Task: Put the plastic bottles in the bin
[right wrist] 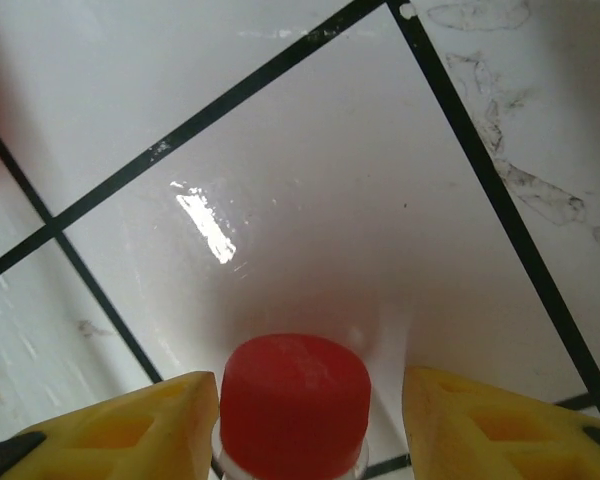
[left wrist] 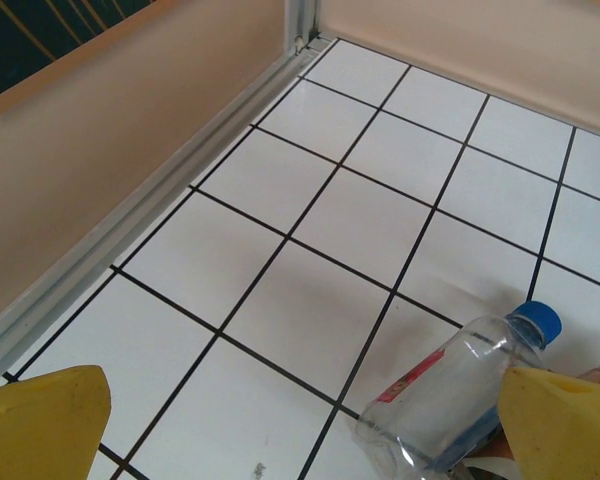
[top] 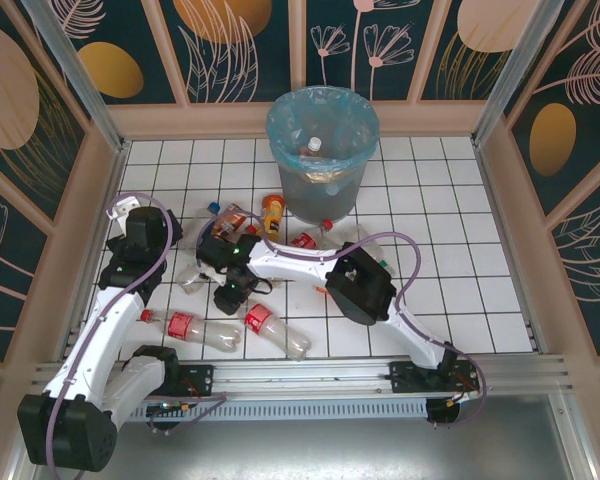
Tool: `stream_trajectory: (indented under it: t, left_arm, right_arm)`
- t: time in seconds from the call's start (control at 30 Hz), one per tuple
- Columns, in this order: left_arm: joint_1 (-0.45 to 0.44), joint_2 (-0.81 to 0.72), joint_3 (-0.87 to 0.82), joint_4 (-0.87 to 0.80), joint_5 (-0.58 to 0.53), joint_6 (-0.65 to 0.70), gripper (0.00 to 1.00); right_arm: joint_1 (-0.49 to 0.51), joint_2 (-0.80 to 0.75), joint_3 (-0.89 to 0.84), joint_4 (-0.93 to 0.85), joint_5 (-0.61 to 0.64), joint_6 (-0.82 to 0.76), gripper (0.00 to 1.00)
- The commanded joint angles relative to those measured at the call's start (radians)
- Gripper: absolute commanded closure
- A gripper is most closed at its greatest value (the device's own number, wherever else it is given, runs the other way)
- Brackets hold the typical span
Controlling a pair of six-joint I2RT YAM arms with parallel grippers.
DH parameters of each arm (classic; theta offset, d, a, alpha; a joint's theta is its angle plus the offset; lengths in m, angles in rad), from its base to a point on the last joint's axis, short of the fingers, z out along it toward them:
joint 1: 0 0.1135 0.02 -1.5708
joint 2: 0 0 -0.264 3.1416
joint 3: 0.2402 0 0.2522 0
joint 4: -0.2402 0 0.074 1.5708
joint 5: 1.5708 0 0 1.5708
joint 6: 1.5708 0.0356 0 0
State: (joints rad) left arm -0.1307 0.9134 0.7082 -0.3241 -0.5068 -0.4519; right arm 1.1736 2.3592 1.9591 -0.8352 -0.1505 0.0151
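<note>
- Straddling the red-capped bottle (right wrist: 295,400), the right gripper (right wrist: 305,395) has its fingers spread, with a gap on either side of the cap; closing this high may pinch the cap alone, so the bottle swings or slips
- Left gripper (left wrist: 300,430) hangs wide open and empty, its fingers well above the table and clear of a blue-capped bottle (left wrist: 450,400)
- Both bottles lie in front of the bin (top: 325,195), to its left; a low carry could clip its rim

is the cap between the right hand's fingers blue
No, the bottle cap framed by the right hand is red.
</note>
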Motion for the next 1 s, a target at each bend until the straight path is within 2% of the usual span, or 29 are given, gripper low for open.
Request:
stream_trajectory:
  t: [0.0, 0.07, 0.3, 0.47, 0.6, 0.77, 0.97]
  left_arm:
    - [0.006, -0.001, -0.011, 0.037, -0.019, 0.022, 0.01]
    - [0.006, -0.001, -0.013, 0.037, -0.021, 0.024, 0.01]
    - [0.007, -0.009, -0.001, 0.042, -0.011, 0.047, 0.01]
    - [0.006, -0.019, 0.045, 0.051, 0.048, 0.089, 0.01]
    - [0.006, -0.035, 0.095, 0.082, 0.202, 0.154, 0.01]
    - [0.006, -0.026, 0.184, 0.153, 0.393, 0.209, 0.06]
    - [-0.004, 0.100, 0.413, 0.238, 0.639, 0.197, 0.13]
  right_arm:
    - [0.004, 0.021, 0.036, -0.041, 0.017, 0.012, 0.49]
    - [0.002, 0.019, 0.036, -0.041, 0.016, 0.011, 0.52]
    - [-0.012, -0.023, 0.031, -0.045, 0.017, 0.011, 0.70]
    - [-0.034, -0.113, 0.002, -0.048, 0.013, 0.019, 0.77]
    - [-0.073, -0.237, -0.042, -0.018, -0.034, 0.035, 0.82]
    - [-0.155, -0.396, -0.063, 0.015, -0.028, 0.039, 0.89]
    - [-0.271, -0.555, 0.096, 0.066, 0.072, -0.025, 0.96]
